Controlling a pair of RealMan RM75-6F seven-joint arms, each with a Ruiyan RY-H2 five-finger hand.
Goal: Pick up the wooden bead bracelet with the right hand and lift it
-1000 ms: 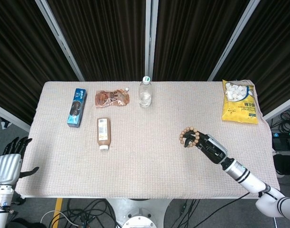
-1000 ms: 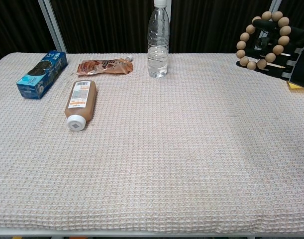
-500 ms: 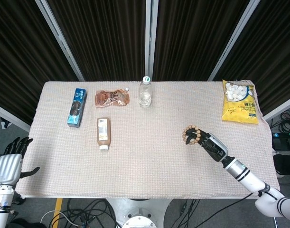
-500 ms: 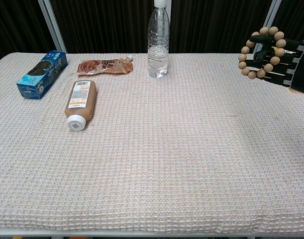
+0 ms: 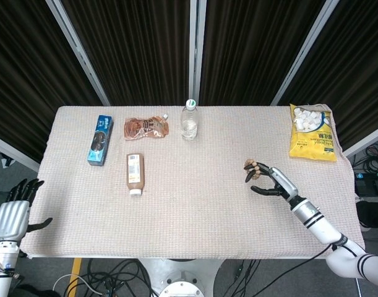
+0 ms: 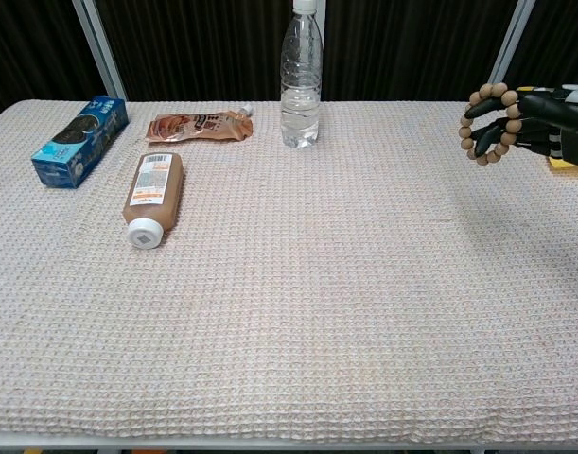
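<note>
My right hand (image 5: 272, 180) (image 6: 544, 118) holds the wooden bead bracelet (image 5: 253, 168) (image 6: 484, 123) above the right side of the table. The tan beads loop over the dark fingers, clear of the cloth. In the head view part of the bracelet is hidden behind the fingers. My left hand (image 5: 12, 213) hangs open off the table's left front corner, holding nothing, and shows only in the head view.
A beige woven cloth covers the table (image 5: 195, 204). A water bottle (image 5: 189, 120) stands at the back middle. A brown pouch (image 5: 146, 128), a blue box (image 5: 99, 139) and a lying brown bottle (image 5: 134, 173) sit at the left. A yellow snack bag (image 5: 311, 132) lies at the back right.
My right hand has turned and drawn slightly right with the bracelet, which now shows more edge-on and lower in the chest view. The left hand has not moved.
</note>
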